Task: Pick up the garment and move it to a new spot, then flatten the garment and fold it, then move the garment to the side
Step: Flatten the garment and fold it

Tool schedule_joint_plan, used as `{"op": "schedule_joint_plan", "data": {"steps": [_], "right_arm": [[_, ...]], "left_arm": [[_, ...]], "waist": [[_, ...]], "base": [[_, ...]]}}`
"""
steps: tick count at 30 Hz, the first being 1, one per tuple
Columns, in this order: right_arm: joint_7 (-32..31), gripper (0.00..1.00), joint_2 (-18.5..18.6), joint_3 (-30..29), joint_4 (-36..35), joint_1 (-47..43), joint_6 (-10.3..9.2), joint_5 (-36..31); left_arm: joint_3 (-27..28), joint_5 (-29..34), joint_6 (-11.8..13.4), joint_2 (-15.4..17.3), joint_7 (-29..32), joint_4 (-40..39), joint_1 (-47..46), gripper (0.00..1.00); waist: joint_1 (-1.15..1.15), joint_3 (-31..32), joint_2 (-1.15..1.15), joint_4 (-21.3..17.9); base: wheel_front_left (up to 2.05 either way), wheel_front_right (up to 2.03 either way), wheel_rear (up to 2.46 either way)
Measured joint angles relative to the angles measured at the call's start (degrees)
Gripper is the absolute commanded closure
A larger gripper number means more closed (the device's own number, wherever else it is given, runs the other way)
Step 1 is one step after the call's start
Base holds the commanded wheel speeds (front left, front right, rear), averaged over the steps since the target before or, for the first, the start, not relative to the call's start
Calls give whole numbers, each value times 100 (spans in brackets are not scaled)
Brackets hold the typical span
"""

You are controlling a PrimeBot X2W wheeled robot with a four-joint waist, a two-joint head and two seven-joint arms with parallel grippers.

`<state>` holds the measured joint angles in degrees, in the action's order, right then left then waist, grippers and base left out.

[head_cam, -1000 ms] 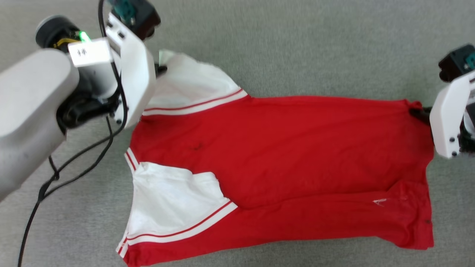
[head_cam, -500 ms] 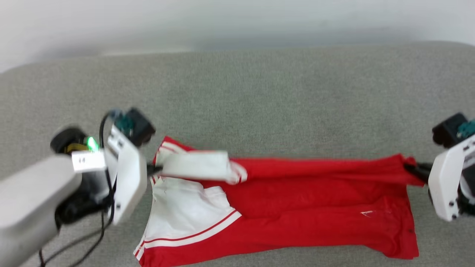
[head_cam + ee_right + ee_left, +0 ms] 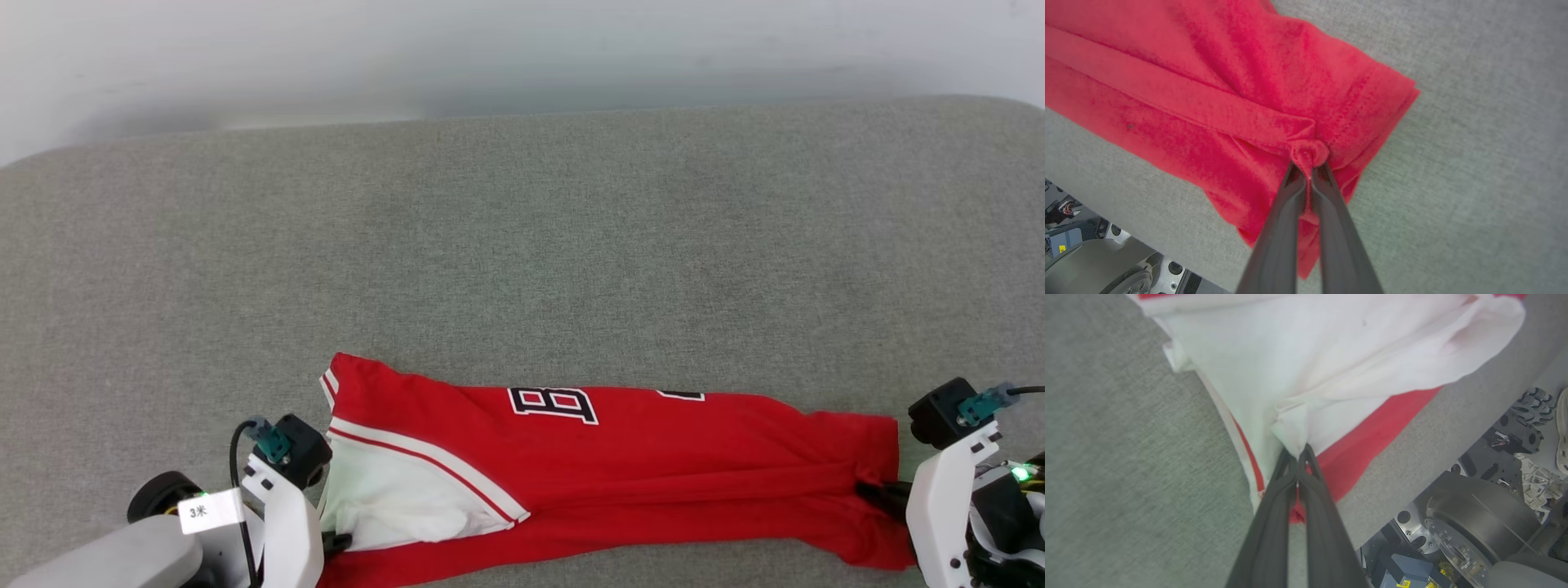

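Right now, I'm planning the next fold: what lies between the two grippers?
The garment spans that stretch in the head view, pinched at one end by the left gripper and at the other by the right gripper.

The left gripper (image 3: 336,541), two long dark fingers on a white wrist bracket (image 3: 290,523) at the end of a pale grey forearm (image 3: 98,559), sits low at the near edge of the grey fabric surface (image 3: 522,245), toward its left end. Its fingers point inward and are pressed together on a pinch of white sleeve of the red short-sleeved T-shirt (image 3: 653,482). The right gripper (image 3: 878,492), on its own white bracket (image 3: 947,514), sits low at the same edge toward the right end, its fingers pointing inward and clamped tight on a bunched knot of red cloth.
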<state>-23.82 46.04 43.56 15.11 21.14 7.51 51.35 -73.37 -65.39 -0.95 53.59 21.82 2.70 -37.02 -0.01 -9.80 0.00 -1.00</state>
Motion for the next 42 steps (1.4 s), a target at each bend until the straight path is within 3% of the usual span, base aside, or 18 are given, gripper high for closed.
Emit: {"op": "schedule_joint_plan", "data": {"steps": [1, 2, 3, 4, 7, 10, 16, 21, 27, 30, 35, 42], "right_arm": [[29, 100, -58, 1, 58, 1, 0, -13], [66, 100, -97, -1, 115, 7, 0, -47], [101, 61, -134, -23, 175, 9, 1, -45], [158, 0, -165, -43, 204, 9, 1, -38], [359, 0, -168, -101, 165, 19, 0, -65], [571, 0, -41, -277, -42, 19, 0, -41], [837, 0, 242, -968, -469, -197, 0, 364], [907, 0, 380, -1678, -361, -532, 0, 787], [479, 0, 215, -2169, -96, -955, 0, 1635], [219, 0, 64, -2231, -59, -1028, -1, 1950], [-111, 0, -102, -2173, 137, -1045, -1, 1992], [-516, 0, -414, -2054, 528, -1023, -1, 2204]], "left_arm": [[-2, 2, -4, -62, -56, 107, 55, 100], [-3, 20, -5, -119, -123, 193, 75, 77], [4, 82, -8, -164, -223, 277, 75, 0], [26, 122, -8, -208, -327, 342, 75, 0], [103, 245, -3, -250, -636, 411, 74, 0], [316, 411, 161, -227, -1170, 353, 59, 0], [857, 743, 1011, -257, -2514, 283, 92, 0], [1166, 927, 1705, -452, -3366, 298, 313, 0], [1780, 1200, 2339, -783, -3671, 289, 687, 0], [2373, 1657, 2570, -1016, -3673, 140, 922, 0], [3199, 2476, 2688, -1411, -3674, -24, 1525, 0], [4179, 3395, 2393, -2085, -3680, -67, 2059, 0]], "waist": [[0, -21, 0, -9], [0, -36, 0, -15], [0, -42, 0, -17], [0, -37, 0, -16], [1, 29, 0, -15], [0, 109, 0, -11], [0, 206, 0, 15], [1, 181, 0, 50], [1, 97, 0, 93], [2, 26, 0, 118], [2, -75, 0, 196], [1, -178, 0, 393]], "base": [[0, 0, 0], [0, 0, 0], [0, 0, 0], [0, 0, 0], [0, 0, 0], [0, 0, 0], [0, 0, 0], [0, 0, 0], [0, 0, 0], [0, 0, 0], [0, 0, 0], [0, 0, 0]]}}
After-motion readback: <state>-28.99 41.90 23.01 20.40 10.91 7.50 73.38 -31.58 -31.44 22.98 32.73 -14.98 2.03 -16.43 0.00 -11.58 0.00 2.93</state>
